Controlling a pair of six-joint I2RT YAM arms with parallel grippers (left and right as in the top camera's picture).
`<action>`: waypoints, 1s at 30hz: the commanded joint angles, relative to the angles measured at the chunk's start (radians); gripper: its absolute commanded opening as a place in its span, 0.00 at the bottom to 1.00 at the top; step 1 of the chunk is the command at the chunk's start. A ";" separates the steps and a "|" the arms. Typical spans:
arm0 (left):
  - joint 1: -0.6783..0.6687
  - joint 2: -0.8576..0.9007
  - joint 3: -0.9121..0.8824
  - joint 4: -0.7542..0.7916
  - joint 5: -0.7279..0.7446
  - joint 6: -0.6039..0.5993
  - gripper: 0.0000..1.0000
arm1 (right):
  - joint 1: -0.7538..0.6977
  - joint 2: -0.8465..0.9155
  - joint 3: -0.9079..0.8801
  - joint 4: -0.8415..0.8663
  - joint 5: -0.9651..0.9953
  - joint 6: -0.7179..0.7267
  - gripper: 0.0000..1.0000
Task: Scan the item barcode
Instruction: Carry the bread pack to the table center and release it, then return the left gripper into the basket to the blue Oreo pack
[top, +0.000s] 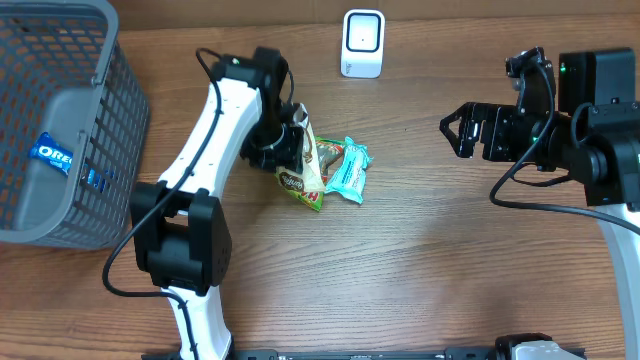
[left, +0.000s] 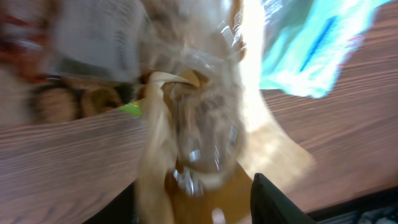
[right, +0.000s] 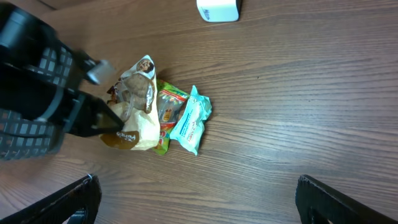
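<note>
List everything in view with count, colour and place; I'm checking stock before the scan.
basket: one, grey mesh, far left
Oreo pack: one, blue, inside the basket
scanner: one, white, back centre
beige packet: one, beige-brown, left of the centre pile
green packet: one, green and red, middle of the pile
teal packet: one, teal, right of the pile
table: one, brown wood
left arm: one, white and black, jaws at the beige packet
right arm: one, mostly black, far right, jaws open, empty

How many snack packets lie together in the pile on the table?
3: a beige packet at the left hand, a green packet in the middle, and a teal packet beyond it. More may be hidden underneath.
</note>
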 joint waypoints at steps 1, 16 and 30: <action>0.025 -0.008 0.198 -0.060 0.012 0.020 0.42 | 0.005 -0.005 0.020 -0.002 0.002 -0.004 1.00; 0.326 -0.048 1.013 -0.233 -0.222 -0.026 0.62 | 0.005 -0.005 0.019 -0.020 0.002 -0.004 1.00; 0.818 -0.040 0.779 -0.225 -0.354 -0.081 0.85 | 0.005 0.013 0.019 -0.021 0.001 0.000 1.00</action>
